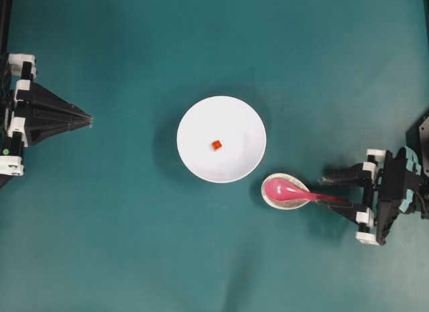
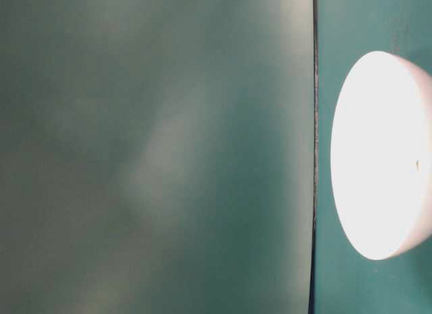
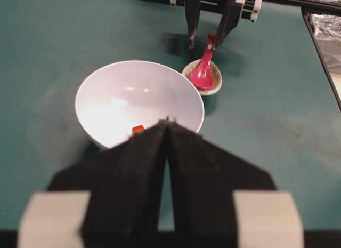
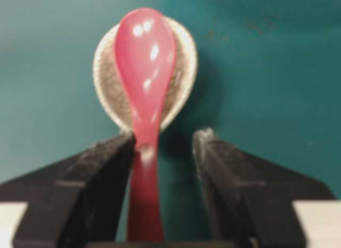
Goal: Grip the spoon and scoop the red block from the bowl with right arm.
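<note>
1. Between our right end effector's [image 4: 162, 144] spread fingers lies the spoon's [image 4: 145, 72] handle, ungripped.
2. Beyond it, the red block [image 1: 216, 145] sits inside the bowl [image 1: 194, 117].
3. Our left end effector [image 1: 89, 118] is pressed together.

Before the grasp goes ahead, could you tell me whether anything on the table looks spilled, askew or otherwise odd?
Nothing stands out. The red block sits inside the upright bowl, and the spoon lies in its spoon rest, handle between the open right gripper fingers.
</note>
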`<state>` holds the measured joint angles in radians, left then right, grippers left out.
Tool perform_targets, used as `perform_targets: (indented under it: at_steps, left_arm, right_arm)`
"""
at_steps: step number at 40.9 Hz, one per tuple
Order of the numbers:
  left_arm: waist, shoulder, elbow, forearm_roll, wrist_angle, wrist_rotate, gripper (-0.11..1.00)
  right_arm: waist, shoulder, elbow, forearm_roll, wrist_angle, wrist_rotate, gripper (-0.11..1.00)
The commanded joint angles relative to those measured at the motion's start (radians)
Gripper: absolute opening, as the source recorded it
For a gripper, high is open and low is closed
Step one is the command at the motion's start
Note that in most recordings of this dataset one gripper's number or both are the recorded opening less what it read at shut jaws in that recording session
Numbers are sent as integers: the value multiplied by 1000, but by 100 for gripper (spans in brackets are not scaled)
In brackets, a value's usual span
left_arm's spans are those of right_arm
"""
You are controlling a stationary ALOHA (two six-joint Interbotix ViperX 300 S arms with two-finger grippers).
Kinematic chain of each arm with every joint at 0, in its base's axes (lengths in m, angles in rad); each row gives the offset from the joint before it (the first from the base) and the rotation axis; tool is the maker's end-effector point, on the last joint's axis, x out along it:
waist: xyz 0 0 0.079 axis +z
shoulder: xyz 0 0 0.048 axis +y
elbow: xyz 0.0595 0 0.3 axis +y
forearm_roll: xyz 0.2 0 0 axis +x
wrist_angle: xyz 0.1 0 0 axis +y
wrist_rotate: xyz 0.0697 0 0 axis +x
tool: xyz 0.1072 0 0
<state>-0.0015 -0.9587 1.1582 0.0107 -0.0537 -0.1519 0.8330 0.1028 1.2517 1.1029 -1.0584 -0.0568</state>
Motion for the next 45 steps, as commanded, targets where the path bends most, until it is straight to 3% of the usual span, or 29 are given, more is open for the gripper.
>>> perform_targets:
  at_steps: [1,23,36,45]
  left_arm:
    - [2,8,-20,2,0,0,0]
    - [2,8,-20,2,9,0,0]
    - [2,8,-20,2,9,0,0]
    - [2,8,-20,2,15,0,0]
  right_arm:
    - [40,2,-3,3,-8,-2,53]
    - [71,29,28,3,-58,-2,53]
    - [72,91,-6,3,-83,-2,53]
    - [71,92,2,3,-127,-2,43]
